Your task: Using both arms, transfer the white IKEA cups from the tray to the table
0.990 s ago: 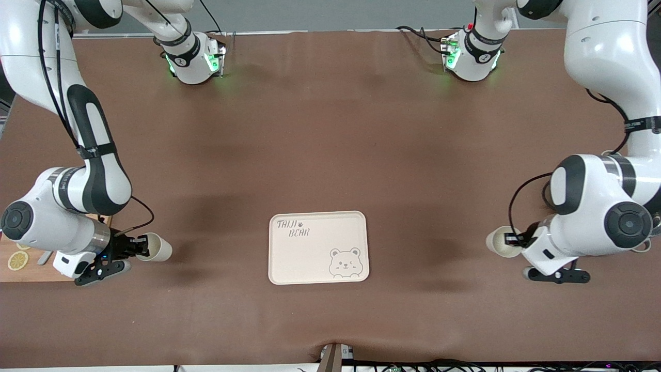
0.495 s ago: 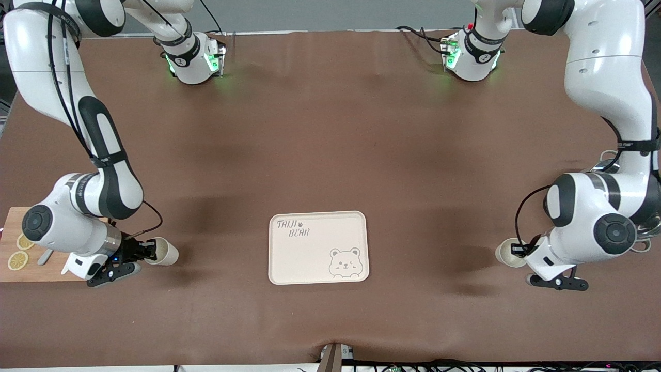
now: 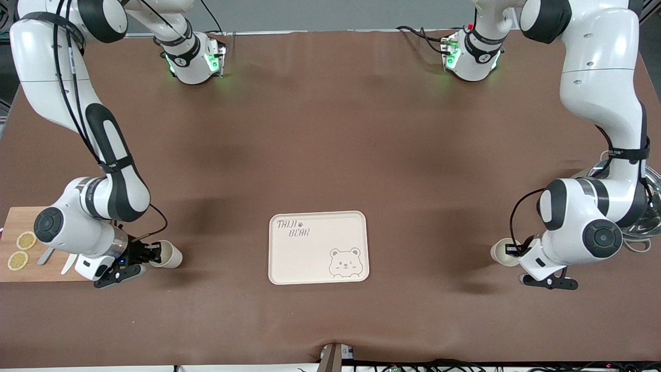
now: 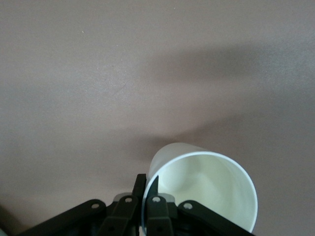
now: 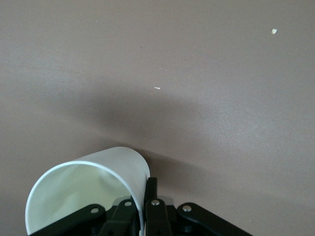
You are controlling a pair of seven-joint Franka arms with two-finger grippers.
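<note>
1. Both pairs of jaws are clamped on cup rims: the left gripper (image 3: 511,250) pinches the wall of one cup (image 3: 500,252), and the right gripper (image 3: 153,252) pinches the wall of the other cup (image 3: 169,254).
2. Seen from the left wrist, the left gripper (image 4: 146,194) has one finger (image 4: 139,186) outside the cup (image 4: 206,189) and one inside, with the rim held between them.
3. Seen from the right wrist, the right gripper (image 5: 147,194) holds its cup (image 5: 88,189) the same way, with the fingers (image 5: 151,189) closed on the rim.
4. The left arm's cup sits low near the left arm's end of the table (image 3: 330,155), beside the tray (image 3: 318,247) but well apart from it. I cannot tell whether it touches the cloth.
5. The right arm's cup sits low toward the right arm's end, also well apart from the tray, and roughly level with it in the front view. Its shadow lies just beside it on the table.
6. The tray lies flat between the two cups, with a bear print in one corner and lettering in another.
7. A wooden board (image 3: 31,258) with lemon slices (image 3: 18,260) lies at the right arm's end of the table, partly under the right arm (image 3: 93,206).
8. A metal bowl (image 3: 643,206) shows at the left arm's end, partly hidden by the left arm (image 3: 594,227).
9. Brown cloth covers the table in both wrist views, with a few pale specks in the right one.
</note>
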